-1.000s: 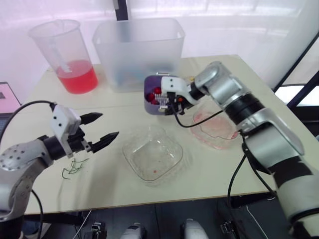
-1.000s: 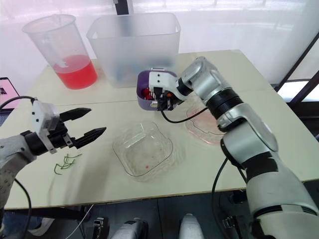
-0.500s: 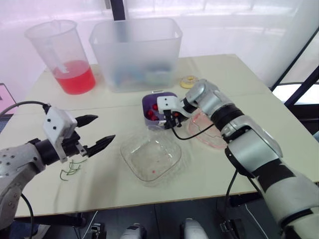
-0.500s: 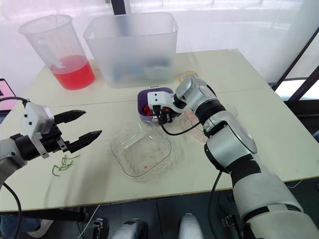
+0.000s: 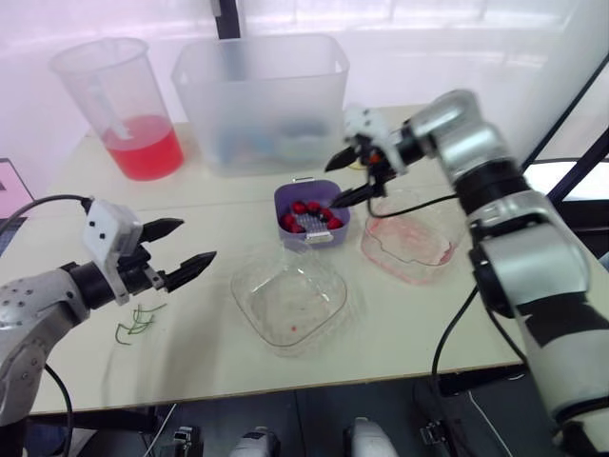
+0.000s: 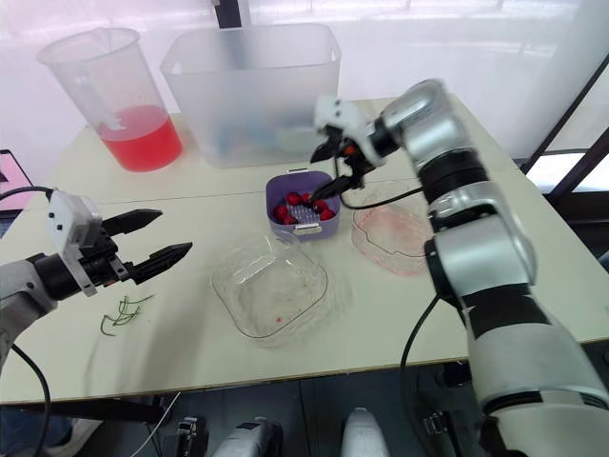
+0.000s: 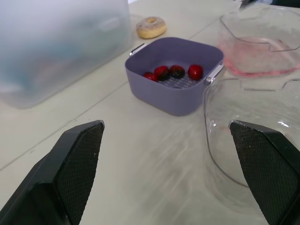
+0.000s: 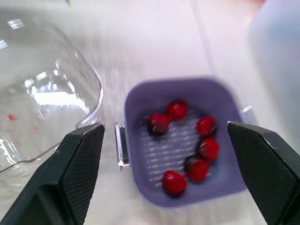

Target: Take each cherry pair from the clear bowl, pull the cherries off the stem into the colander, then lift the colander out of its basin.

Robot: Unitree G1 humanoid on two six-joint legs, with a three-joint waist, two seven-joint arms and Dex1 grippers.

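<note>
Purple plastic colander (image 5: pixel 311 214): rounded-square, smooth walls, slotted floor, a pale handle tab on each of two opposite sides. It stands on the table near its centre.
Cherries (image 8: pixel 176 108): round, glossy, red to dark red, lying loose on the colander floor.
Clear bowl (image 5: pixel 290 305): transparent thin plastic, rounded-square, with red specks on its floor. It sits at 6 o'clock of the colander, just beside it.
Basin (image 5: pixel 409 243): clear plastic, rounded-square, with a pink film inside. It sits at 4 o'clock of the colander, just beside it.
Stems (image 5: pixel 138 324): thin green strands lying on the table at 9 o'clock of the clear bowl.
Left gripper (image 5: pixel 198 240): black ridged fingers spread wide, nothing between them. It hangs above the table at 10 o'clock of the clear bowl.
Right gripper (image 5: pixel 335 185): fingers spread, holding nothing, raised over the colander's 1 o'clock edge.
Measuring jug (image 5: pixel 133 105): translucent and tapered, with red liquid in the lower part, at 10 o'clock of the colander.
Tub (image 5: pixel 262 100): frosted plastic, rectangular, at 12 o'clock of the colander.
Doughnut (image 7: pixel 151 27): tan ring on the table to the right of the tub, at 1 o'clock of the colander.
Table (image 5: pixel 428 324): matte beige top.
</note>
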